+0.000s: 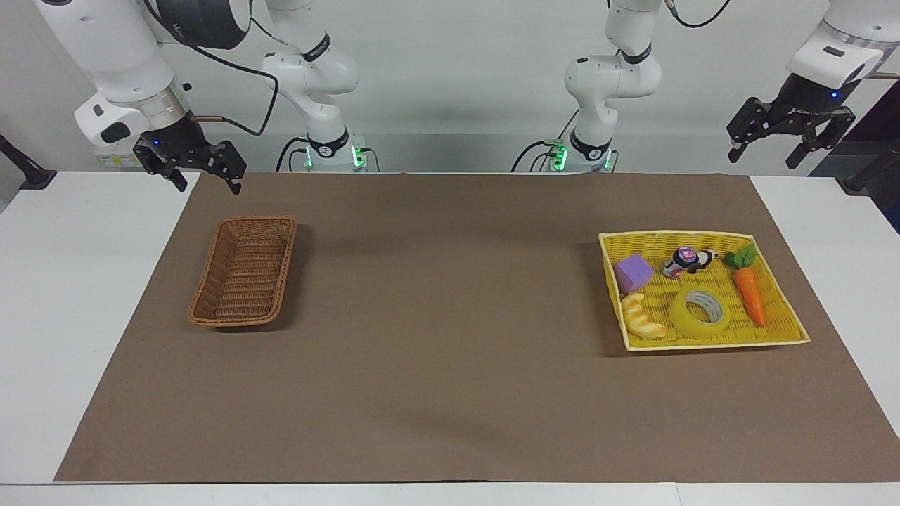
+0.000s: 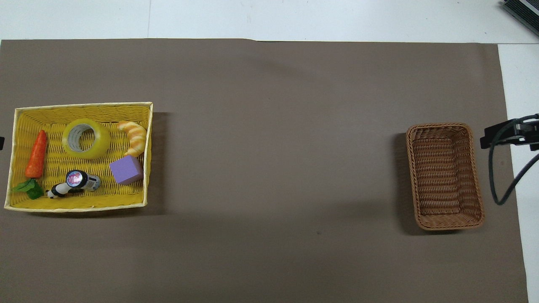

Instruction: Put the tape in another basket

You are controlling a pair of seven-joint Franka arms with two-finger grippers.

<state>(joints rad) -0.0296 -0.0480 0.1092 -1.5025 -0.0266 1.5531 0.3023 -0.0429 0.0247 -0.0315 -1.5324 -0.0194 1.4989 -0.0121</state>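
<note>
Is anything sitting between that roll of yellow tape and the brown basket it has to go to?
Only the bread toy beside the tape and the yellow tray's low wall on that side. From there to the basket the brown mat lies bare. Both open grippers, left and right, hang high.

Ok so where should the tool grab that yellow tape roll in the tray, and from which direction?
Probably from straight above. The tape lies flat in the yellow tray with its hole facing up, so one finger could go into the core and one outside, pinching the wall. The side toward the carrot looks freest; the bread toy sits close beside it.
</note>
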